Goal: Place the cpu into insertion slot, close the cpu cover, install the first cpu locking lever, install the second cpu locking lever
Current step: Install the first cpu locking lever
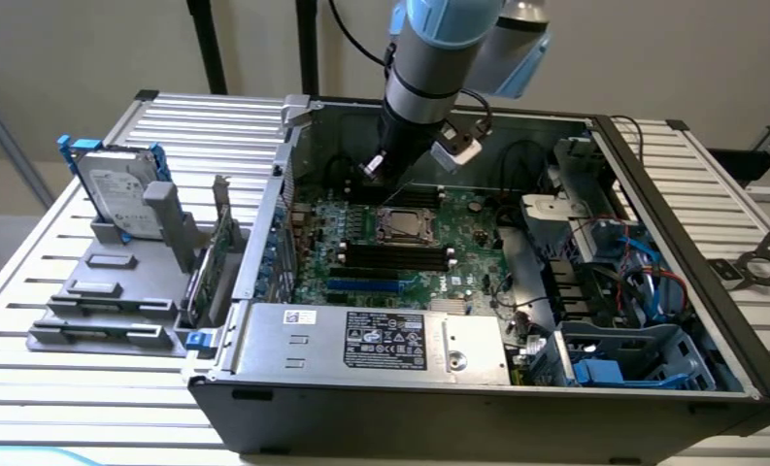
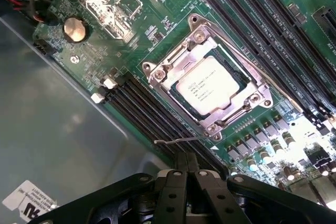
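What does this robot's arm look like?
The arm is a round silver-grey tube with pale blue joint caps and a black section lower down. A black cable runs beside it; a small white box sits at the wrist. The end effector is matte black, with two slim fingers dotted with small screws.

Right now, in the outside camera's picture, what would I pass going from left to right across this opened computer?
hard drive → cpu → blue cables → black bracket
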You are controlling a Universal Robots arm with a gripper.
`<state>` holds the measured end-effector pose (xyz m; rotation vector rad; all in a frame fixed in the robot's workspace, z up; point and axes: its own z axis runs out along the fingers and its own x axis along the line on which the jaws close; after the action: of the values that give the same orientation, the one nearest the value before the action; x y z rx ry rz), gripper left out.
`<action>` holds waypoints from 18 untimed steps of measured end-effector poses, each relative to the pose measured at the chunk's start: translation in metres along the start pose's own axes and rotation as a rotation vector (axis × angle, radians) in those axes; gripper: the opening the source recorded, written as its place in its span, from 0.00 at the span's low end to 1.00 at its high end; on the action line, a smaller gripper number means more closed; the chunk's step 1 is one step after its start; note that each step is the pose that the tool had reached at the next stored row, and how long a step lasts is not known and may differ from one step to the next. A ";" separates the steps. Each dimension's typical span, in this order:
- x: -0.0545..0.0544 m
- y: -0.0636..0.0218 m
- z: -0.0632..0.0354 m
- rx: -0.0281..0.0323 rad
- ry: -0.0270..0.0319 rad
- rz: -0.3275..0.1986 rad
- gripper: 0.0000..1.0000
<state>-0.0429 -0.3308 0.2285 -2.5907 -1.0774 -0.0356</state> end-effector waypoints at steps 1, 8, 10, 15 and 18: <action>-0.001 0.0001 0.0017 0.0003 -0.0007 -0.002 0.11; -0.004 0.0027 0.0139 0.0020 -0.0041 -0.013 0.11; -0.005 0.0035 0.0164 0.0020 -0.0043 -0.013 0.11; -0.006 0.0041 0.0198 0.0008 -0.0055 -0.013 0.11; -0.006 0.0044 0.0208 -0.0006 -0.0070 -0.013 0.11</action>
<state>-0.0464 -0.3313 0.2067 -2.5864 -1.0968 -0.0299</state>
